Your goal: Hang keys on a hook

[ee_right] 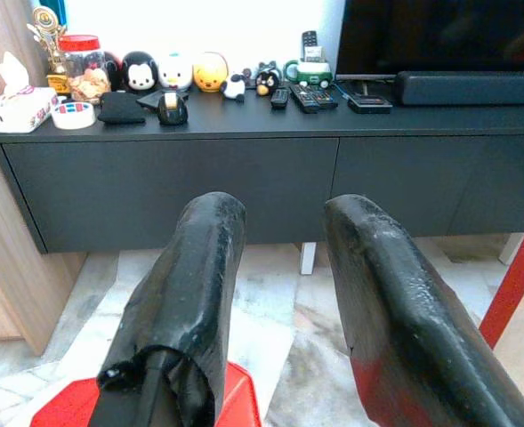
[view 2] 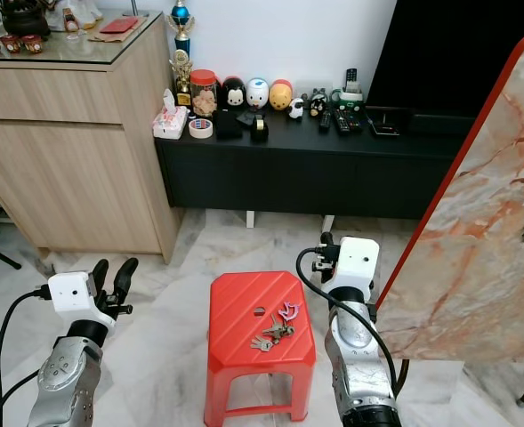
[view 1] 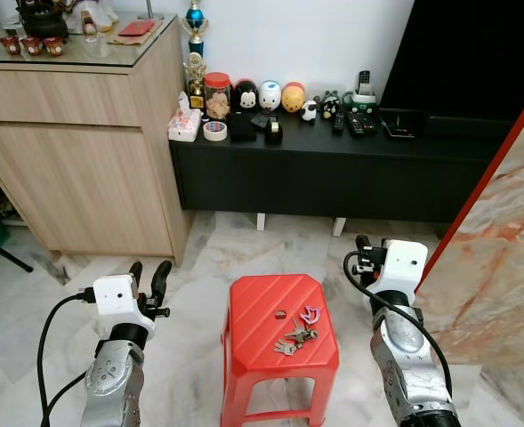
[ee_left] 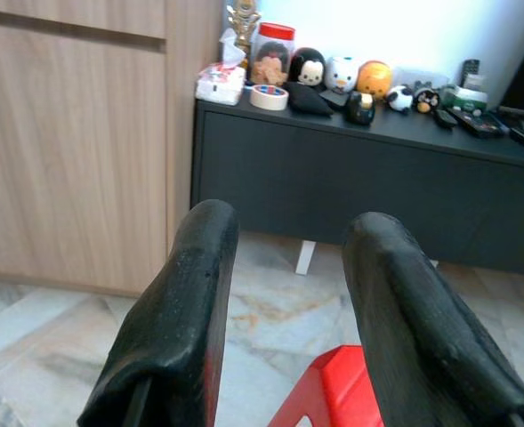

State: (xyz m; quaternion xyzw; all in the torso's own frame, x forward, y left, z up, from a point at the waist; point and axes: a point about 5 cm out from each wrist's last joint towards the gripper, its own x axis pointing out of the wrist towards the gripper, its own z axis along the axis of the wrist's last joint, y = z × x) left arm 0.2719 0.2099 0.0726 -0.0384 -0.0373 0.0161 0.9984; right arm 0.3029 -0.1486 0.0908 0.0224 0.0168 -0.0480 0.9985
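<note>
Cabinetry stands ahead of both my pincers: a wooden sideboard (view 1: 75,133) beyond my left pincer (view 1: 149,274), and next to it a long black console (view 1: 333,169) carrying a row of small figurines (view 1: 270,95), a jar, a roll of tape (view 1: 214,131) and remote controls. A marble-patterned slab (view 1: 502,258) leans just outside my right pincer (view 2: 326,244). Between my two pincers sits a red plastic stool (view 1: 279,342), closer to my right arm than my left. My left pincer hovers above the pale marble floor, fingers (ee_left: 177,311) spread apart and holding nothing. My right pincer hangs beside the stool's far corner, fingers (ee_right: 186,302) likewise parted and empty. The keys (view 1: 297,331) lie on the stool's seat, just inward of my right arm, with a pink loop at their end.
</note>
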